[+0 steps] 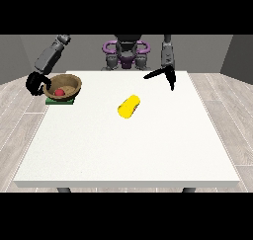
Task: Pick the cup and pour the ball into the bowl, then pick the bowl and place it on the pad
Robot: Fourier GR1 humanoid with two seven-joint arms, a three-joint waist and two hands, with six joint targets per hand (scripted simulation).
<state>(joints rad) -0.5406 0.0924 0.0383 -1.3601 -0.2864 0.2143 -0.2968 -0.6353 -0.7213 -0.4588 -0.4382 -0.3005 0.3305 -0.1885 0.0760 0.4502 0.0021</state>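
**Holding: bowl on pad, cup tipped**

We list the bowl (red ball inside) on the green pad, at the counter corner, the robot hand at the view's left curled round its rim. Yellow cup lies mid-counter. The robot hand at the view's right is spread.

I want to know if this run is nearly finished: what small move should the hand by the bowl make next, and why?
Probably let go and draw back. The bowl already sits on the green pad with the red ball inside, and the hand at the view's left curls at its rim. The yellow cup lies on its side.
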